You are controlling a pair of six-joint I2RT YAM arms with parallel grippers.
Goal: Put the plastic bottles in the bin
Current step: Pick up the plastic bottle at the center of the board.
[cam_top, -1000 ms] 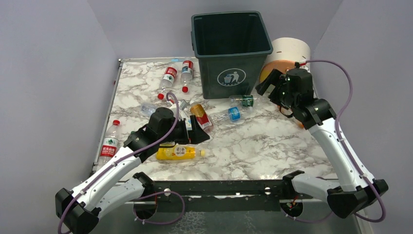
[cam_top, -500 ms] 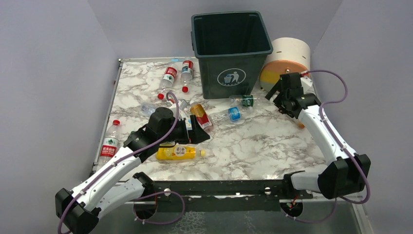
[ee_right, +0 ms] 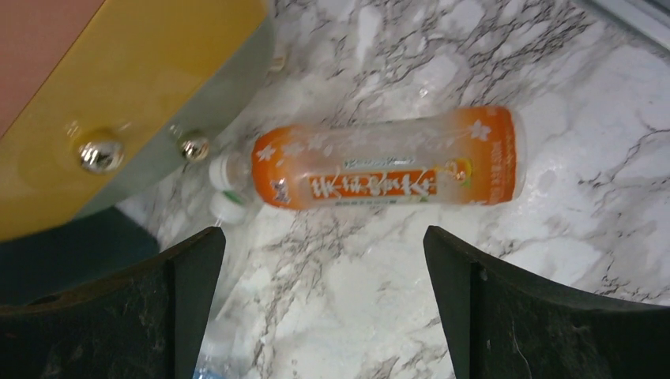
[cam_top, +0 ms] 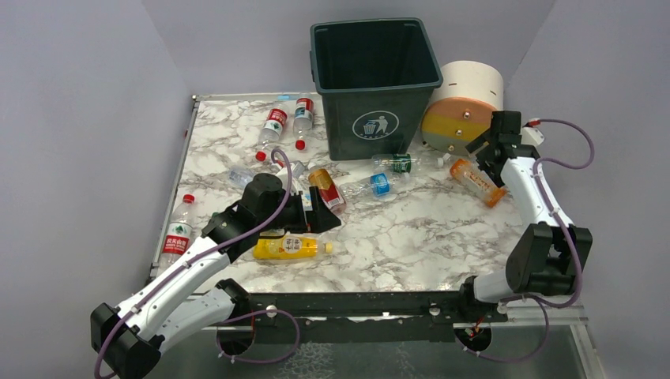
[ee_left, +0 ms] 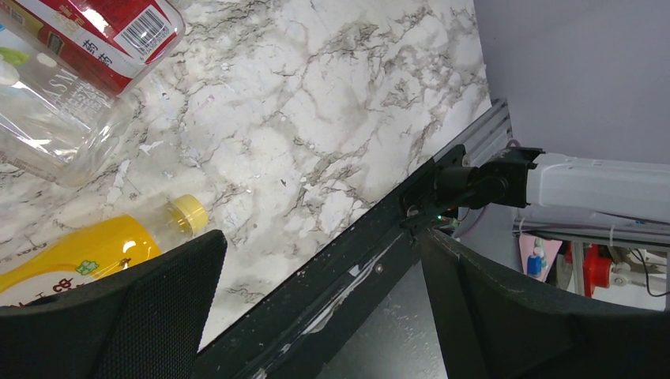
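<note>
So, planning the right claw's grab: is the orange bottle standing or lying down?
Lying down: the orange bottle rests on its side on the marble table, cap toward the cylinder.

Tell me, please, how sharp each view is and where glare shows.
Top external: sharp and evenly lit, the litter symbol on the bin crisp. Left wrist: crisp marble, white glare on the clear bottle. Right wrist: soft all over, the label of the orange bottle smeared, bright glints on the studs of the cylinder.
</note>
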